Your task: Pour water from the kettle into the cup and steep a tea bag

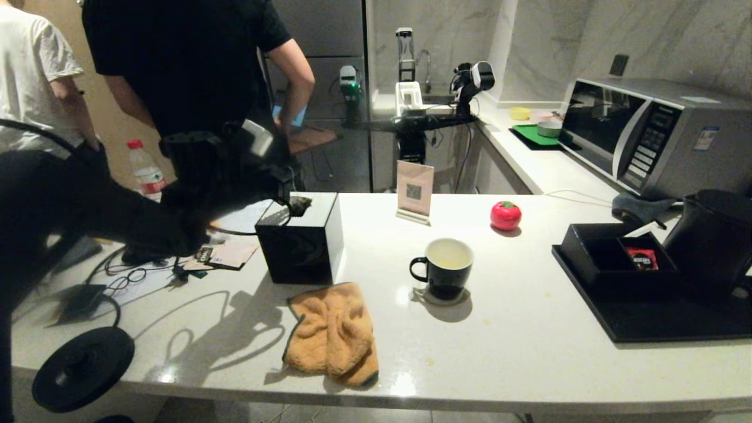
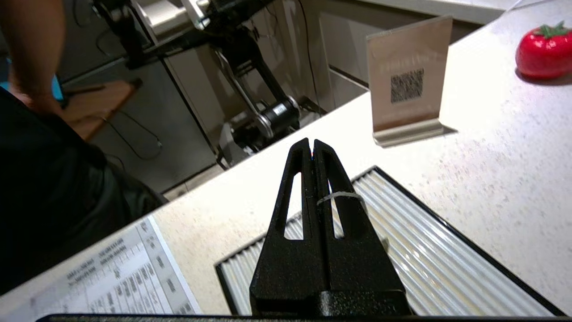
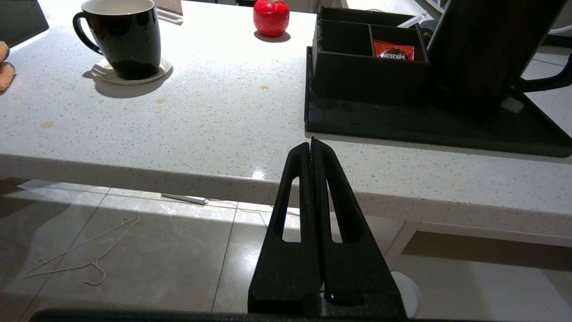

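The black cup (image 1: 447, 267) stands on a coaster mid-table; its white inside looks pale yellowish, and I cannot tell if that is water. At the far right the black kettle (image 1: 711, 241) stands on a black tray (image 1: 646, 323). My left gripper (image 1: 289, 198) hovers above the black tissue box (image 1: 299, 241) and is shut on the tea bag's thin string (image 2: 339, 195), which loops over one finger. The dark tea bag (image 1: 301, 205) dangles below the gripper. My right gripper (image 3: 311, 145) is shut and empty, above table height before the table's front edge, out of the head view.
An orange cloth (image 1: 335, 332) lies in front of the tissue box. A QR sign (image 1: 415, 191) and a red tomato ornament (image 1: 505, 215) stand behind the cup. A compartment box with a red sachet (image 1: 641, 258) sits on the tray. The kettle's base disc (image 1: 82, 367) lies front left. Two people stand behind.
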{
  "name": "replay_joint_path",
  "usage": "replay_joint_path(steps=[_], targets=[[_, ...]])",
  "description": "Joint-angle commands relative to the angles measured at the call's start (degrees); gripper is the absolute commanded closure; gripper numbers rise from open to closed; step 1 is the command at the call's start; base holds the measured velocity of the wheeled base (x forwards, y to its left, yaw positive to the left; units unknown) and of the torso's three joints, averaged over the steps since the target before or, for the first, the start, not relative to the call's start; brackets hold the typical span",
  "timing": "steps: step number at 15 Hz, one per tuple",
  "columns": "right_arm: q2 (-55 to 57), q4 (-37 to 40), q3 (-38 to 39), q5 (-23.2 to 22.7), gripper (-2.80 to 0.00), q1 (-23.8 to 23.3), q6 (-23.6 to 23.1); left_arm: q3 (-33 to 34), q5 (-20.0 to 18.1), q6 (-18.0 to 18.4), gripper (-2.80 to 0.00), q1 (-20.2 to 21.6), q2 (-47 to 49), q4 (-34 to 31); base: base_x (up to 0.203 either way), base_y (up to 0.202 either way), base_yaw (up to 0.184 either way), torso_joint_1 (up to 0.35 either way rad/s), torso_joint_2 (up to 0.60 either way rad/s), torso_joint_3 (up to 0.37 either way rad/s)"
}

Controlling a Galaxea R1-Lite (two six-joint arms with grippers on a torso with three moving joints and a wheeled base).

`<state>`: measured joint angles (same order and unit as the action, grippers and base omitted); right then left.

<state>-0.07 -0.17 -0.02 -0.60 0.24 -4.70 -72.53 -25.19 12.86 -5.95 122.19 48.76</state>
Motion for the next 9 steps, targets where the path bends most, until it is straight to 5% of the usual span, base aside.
replay_joint_path(steps=[1,9], targets=[[0.1,0.0,0.0,0.0,0.00,0.0,0.0,1.0,-0.1,0.1,0.00,0.1,0.0,0.3,0.000,0.000,0.000,0.000,0.00,0.000],[0.1,0.0,0.0,0.0,0.00,0.0,0.0,-2.3,0.0,-0.1,0.00,1.1,0.2,0.2,0.000,0.000,0.000,0.000,0.00,0.000]])
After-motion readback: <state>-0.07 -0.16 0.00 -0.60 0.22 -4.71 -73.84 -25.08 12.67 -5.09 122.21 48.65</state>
